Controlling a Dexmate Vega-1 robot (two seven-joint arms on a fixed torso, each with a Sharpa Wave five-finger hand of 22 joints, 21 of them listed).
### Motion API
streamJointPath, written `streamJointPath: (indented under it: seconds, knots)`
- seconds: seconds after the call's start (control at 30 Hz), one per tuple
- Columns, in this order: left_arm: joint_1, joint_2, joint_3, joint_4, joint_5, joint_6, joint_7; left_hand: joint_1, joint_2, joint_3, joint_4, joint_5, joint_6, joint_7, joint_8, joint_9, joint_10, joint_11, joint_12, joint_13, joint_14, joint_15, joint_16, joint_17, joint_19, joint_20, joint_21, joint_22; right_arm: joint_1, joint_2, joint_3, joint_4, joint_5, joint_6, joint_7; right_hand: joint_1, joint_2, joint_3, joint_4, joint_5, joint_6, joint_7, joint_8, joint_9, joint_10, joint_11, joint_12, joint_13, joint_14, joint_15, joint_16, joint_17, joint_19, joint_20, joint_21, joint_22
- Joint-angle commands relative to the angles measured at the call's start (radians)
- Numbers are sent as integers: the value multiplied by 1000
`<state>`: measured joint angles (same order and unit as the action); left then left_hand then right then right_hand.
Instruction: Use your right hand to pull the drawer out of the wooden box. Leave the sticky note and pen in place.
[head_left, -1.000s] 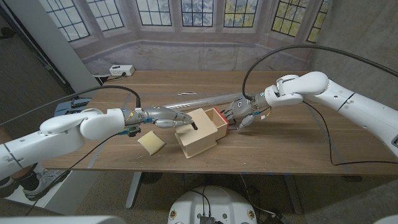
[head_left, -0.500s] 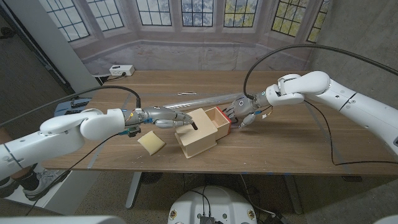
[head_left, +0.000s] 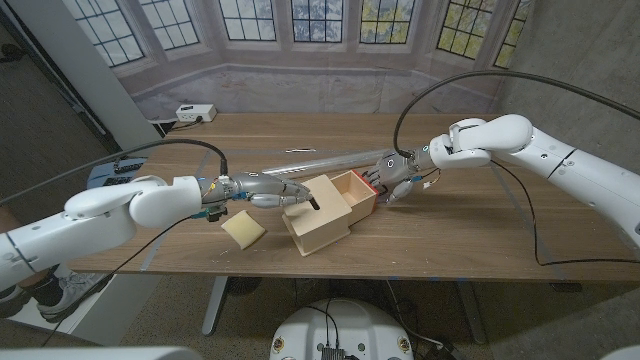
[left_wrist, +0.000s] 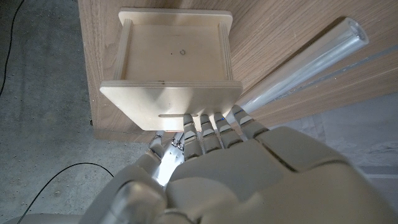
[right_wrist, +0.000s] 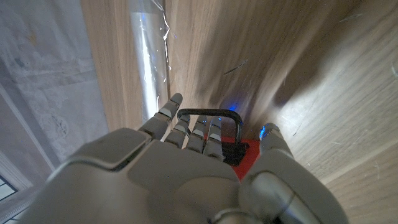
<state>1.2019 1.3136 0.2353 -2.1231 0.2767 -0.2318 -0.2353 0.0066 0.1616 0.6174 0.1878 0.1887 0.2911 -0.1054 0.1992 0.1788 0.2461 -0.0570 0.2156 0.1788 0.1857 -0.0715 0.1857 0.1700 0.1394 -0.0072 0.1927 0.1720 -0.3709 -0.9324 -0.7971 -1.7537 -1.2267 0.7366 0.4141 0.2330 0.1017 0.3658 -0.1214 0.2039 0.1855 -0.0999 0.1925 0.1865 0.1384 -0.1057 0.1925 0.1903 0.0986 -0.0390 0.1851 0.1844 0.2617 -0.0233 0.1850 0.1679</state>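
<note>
The pale wooden box (head_left: 312, 228) stands near the table's front middle. Its drawer (head_left: 353, 191) sticks out toward the right, showing a bare inside (left_wrist: 176, 53) and a red front (head_left: 369, 180). My right hand (head_left: 393, 178) hooks its fingers (right_wrist: 198, 132) through the black handle (right_wrist: 211, 114) on that red front (right_wrist: 241, 167). My left hand (head_left: 268, 188) reaches from the left with its fingertips (left_wrist: 208, 121) pressing on the box's top panel (left_wrist: 171, 99). A yellow sticky note pad (head_left: 243, 230) lies left of the box. A thin dark pen (head_left: 300, 149) lies farther back.
A long clear tube (head_left: 322, 156) lies across the table behind the box, also visible as the tube (left_wrist: 305, 62) and the tube (right_wrist: 148, 56) in the wrist views. A white power strip (head_left: 195, 113) sits at the back left. Bare wood (head_left: 450, 230) spreads right of the drawer.
The right hand has moved to the right with the handle, and the drawer has slid farther out of the box. The left hand and the box have stayed put.
</note>
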Motion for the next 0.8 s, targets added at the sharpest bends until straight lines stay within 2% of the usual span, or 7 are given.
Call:
streamJointPath:
  seconds: [0.03,0.43,0.8]
  knots:
    - [19,8,-14,-14,5,14,9,-3,5,0,-1,4,2,-6,-4,3,3,0,3,5,1,-1,-3,2,1,-7,5,3,-8,-13,6,-11,-8,-25,4,-5,0,7,-1,8,6,1,4,1,1,2,3,4,-1,-70,4,4,-4,-1,3,1]
    - [45,17,-32,-26,6,24,21,-2,5,0,-1,4,1,-6,-6,3,1,0,0,5,1,-1,-4,2,1,-6,5,3,-33,-38,25,-36,-5,-62,32,-6,0,8,-2,9,7,1,4,1,1,2,3,4,-1,-68,5,4,-5,1,3,1]
    - [45,14,-33,-24,13,15,20,-1,5,0,-2,4,0,-7,-7,4,0,0,-3,5,1,-2,-4,2,1,-7,5,3,-58,-55,42,-52,-5,-91,48,-7,0,9,-2,9,8,2,5,1,0,2,3,4,-1,-67,5,4,-5,1,3,1]
